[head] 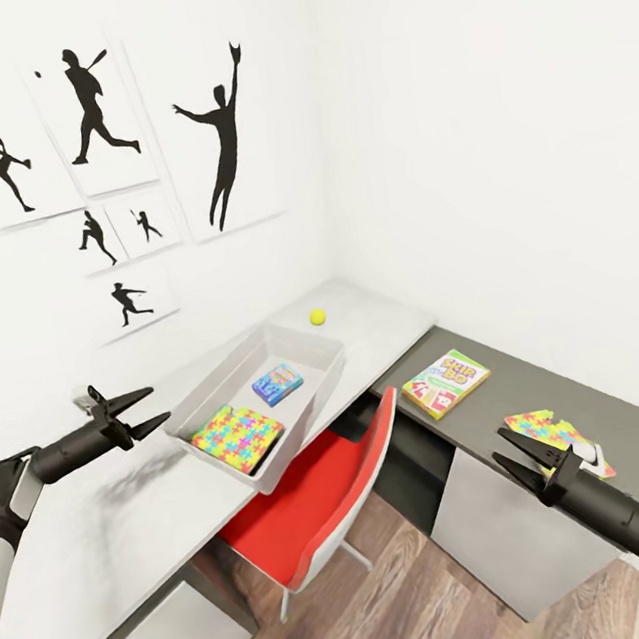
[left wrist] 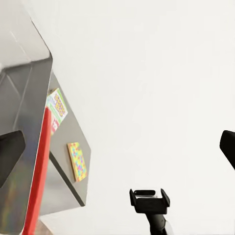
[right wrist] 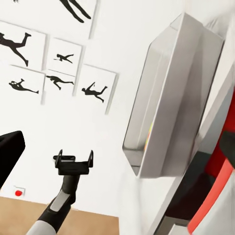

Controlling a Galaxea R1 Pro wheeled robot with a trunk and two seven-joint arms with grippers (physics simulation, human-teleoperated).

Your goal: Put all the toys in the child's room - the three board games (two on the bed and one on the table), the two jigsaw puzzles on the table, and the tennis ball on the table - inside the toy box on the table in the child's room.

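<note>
So the toy box sits on the pale part of the worktop, hanging a bit over its front edge, and it already has one jigsaw puzzle and the small blue board game in it. The tennis ball is just behind the box, near the back edge by the wall. Left over on the dark end of the worktop: the white and green board game in the middle, and the second jigsaw puzzle near the right edge.

Both tools are spread and holding nothing. The left tool hovers just left of the box. The right tool hangs off the front edge of the dark section, right next to that second puzzle.

My guess is the puzzle goes next with the right arm. It's thin and lies flat on the worktop, so I'd slide a finger under one edge instead of pinching from above.

Watch out for the red chair tucked under the box; its back sits in the straight path to the box, so carry high. The baseball silhouettes on the wall don't matter.
</note>
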